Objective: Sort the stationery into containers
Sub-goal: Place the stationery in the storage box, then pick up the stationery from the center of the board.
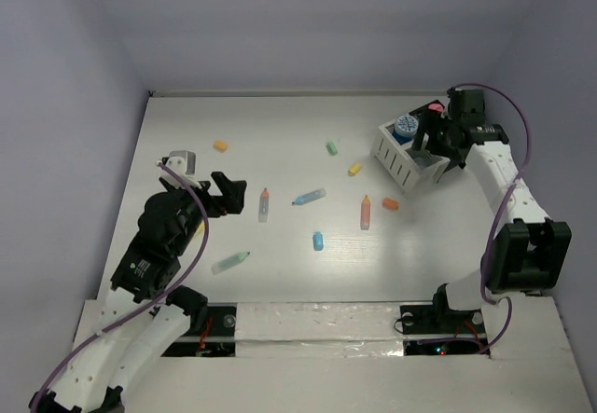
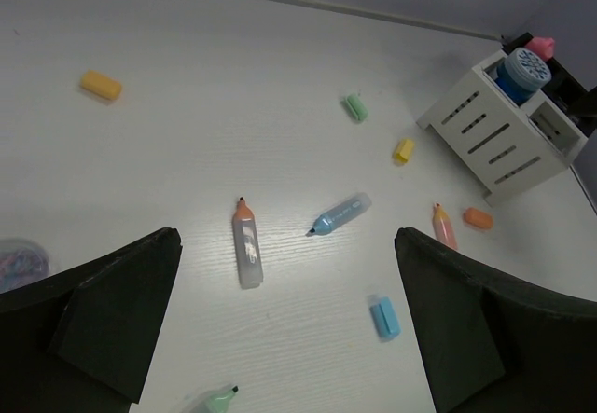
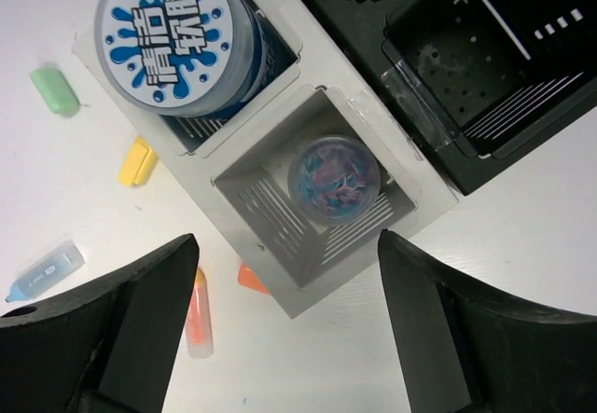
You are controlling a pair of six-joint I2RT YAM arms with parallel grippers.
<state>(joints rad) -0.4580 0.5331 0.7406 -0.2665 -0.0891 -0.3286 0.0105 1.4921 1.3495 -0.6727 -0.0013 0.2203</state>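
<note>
Right gripper [image 3: 287, 245] hangs jaws apart and empty over your organizer [image 3: 308, 79], a small jar [image 3: 334, 177] lying at the bottom of the white compartment [image 3: 264, 219] beneath it; left gripper [image 2: 287, 238] stands wide open above the orange pen [image 2: 246, 245] and blue pen [image 2: 340, 214] on the table [image 2: 233, 77].

One jar [image 3: 333, 177] lies in an organizer [image 3: 280, 292] compartment, a second jar [image 3: 174, 35] in the next (markers [image 1: 263, 204] scattered leftward).
</note>
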